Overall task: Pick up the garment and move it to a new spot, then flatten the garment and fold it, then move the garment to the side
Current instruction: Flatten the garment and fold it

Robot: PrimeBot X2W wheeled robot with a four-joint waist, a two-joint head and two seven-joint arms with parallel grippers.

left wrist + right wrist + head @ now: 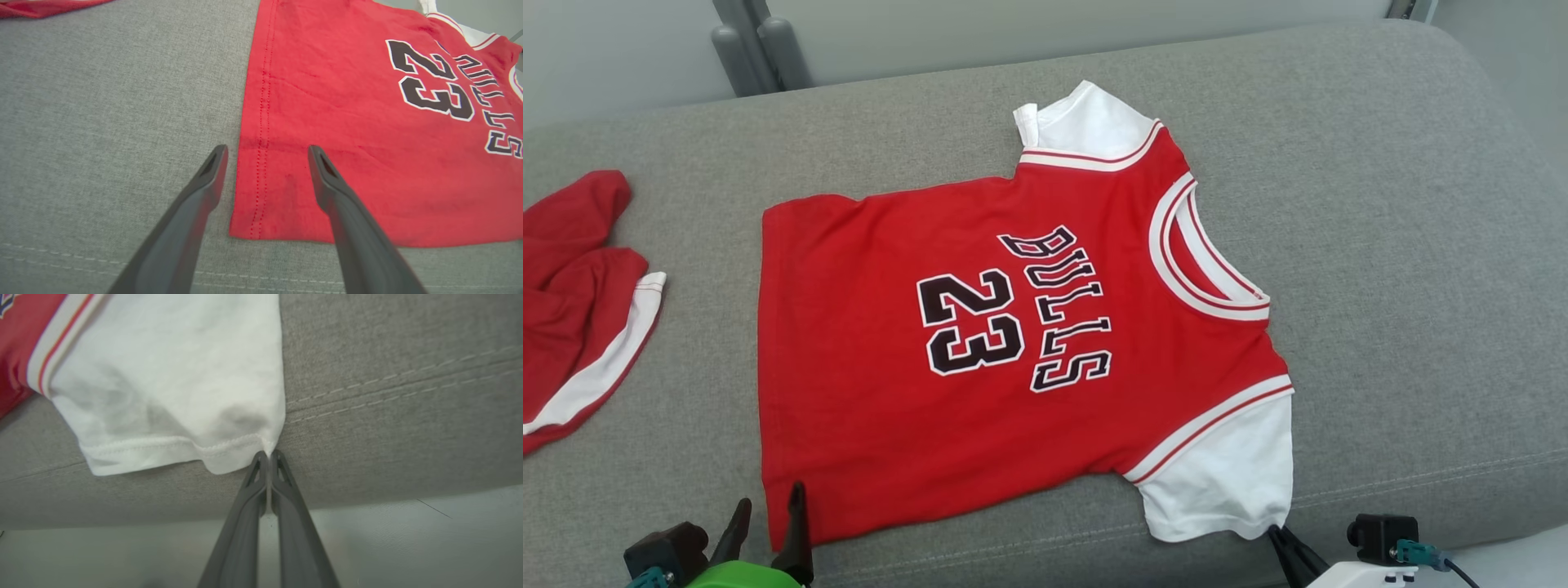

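The shirt [1013, 351] lies spread face up on the grey cushion [1380, 245], collar toward the robot's right and hem [261, 122] toward its left, with a second red garment [580, 302] well apart at the far left. The right gripper [267, 454] is closed, pinching the near corner of the white sleeve [171, 375] just by the cushion's front seam [400, 379]. The left gripper [266, 151] is open, one finger over bare cushion and the other over red cloth, straddling the hem near its front corner.

The shirt looks flat enough, so the step in hand is probably the first fold, with the near edge to be carried over. To do it well, the left gripper should come down until both tips press the cushion, then close on the hem corner, taking both layers. The right pinch is very close to the edge, and it is hard to tell whether it holds both sleeve layers; a deeper bite may be safer. Both grippers should then lift together, low and level, keeping the near edge taut so the cloth folds straight and does not drag
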